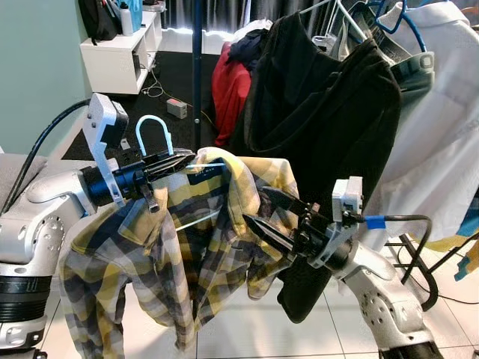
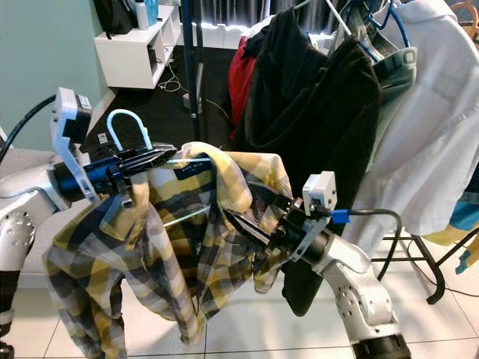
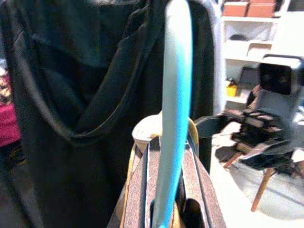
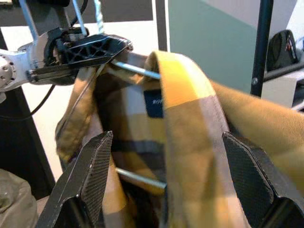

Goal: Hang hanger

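Two hands, left hand (image 1: 174, 159) clamping blue looped hanger (image 1: 153, 133), right hand (image 1: 262, 213) open beside plaid shirt (image 1: 194, 247).

Soft woven cloth on the plaid shirt (image 1: 187, 247), matt yellow and grey checks, draped over a hanger (image 1: 153, 134) with a glossy light-blue hook and thin light-blue plastic bars. The left gripper (image 1: 176, 161) clamps it with matt black fingers (ribbed, plastic-looking). Right gripper (image 1: 262, 213), spread wide, shows textured weave-patterned pads. Behind, a dull black jacket (image 1: 322, 112); below, smooth pale floor tiles (image 1: 247, 329).
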Controlling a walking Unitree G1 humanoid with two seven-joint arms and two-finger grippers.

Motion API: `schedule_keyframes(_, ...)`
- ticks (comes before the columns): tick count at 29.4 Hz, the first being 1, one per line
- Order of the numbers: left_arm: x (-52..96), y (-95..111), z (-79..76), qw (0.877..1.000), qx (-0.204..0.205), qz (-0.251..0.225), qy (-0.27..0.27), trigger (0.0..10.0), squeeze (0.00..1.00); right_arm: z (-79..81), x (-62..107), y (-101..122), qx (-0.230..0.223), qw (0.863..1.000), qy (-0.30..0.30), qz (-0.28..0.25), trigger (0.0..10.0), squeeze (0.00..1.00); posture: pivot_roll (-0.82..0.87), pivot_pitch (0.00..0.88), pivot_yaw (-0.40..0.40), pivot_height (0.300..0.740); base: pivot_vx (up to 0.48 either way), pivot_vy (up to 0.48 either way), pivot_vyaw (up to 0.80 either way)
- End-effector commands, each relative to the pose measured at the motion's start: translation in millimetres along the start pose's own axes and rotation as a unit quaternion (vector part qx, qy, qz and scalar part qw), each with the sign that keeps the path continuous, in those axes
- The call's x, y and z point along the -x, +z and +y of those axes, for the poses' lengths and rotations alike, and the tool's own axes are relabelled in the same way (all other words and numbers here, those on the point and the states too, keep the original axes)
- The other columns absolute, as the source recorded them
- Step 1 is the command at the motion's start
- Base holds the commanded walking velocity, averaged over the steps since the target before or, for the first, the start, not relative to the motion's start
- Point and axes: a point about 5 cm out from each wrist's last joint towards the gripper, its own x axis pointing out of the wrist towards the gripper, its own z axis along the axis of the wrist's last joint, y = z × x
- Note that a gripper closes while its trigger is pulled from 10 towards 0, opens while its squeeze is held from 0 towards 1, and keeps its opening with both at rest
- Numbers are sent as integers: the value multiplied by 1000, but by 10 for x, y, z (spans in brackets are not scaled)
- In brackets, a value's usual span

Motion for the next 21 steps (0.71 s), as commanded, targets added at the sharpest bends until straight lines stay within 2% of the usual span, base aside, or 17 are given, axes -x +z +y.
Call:
schedule_keyframes(1,33,96,-23,1000,-13,-13,-11,10000,0,-19,29,-14,2,1000,-5,-1,10000,0,16,180,-42,740,0,0,0)
schedule_keyframes(7,25,104,-49,1000,-5,-12,-26,10000,0,-93,-12,7,5,1000,-2,-1,10000,0,22,181,-40,740,0,0,0)
schedule_keyframes(15,3,111,-55,999,-3,-13,-31,10000,0,-68,-48,-50,-13,1000,21,5,10000,0,24,183,-37,740,0,0,0)
schedule_keyframes(16,0,112,-54,999,-3,-14,-31,10000,0,-56,-53,-62,-19,999,26,5,4706,0,25,184,-38,740,0,0,0)
schedule_keyframes(17,0,112,-54,999,-3,-14,-31,10000,0,-56,-53,-62,-19,999,26,5,4706,0,25,184,-38,740,0,0,0)
schedule_keyframes(18,-3,114,-53,999,-3,-14,-31,10000,0,-44,-57,-69,-25,999,30,4,0,0,25,184,-38,740,0,0,0)
schedule_keyframes(21,-5,115,-52,999,-4,-14,-31,10000,0,-38,-60,-74,-28,999,33,3,0,0,25,184,-38,740,0,0,0)
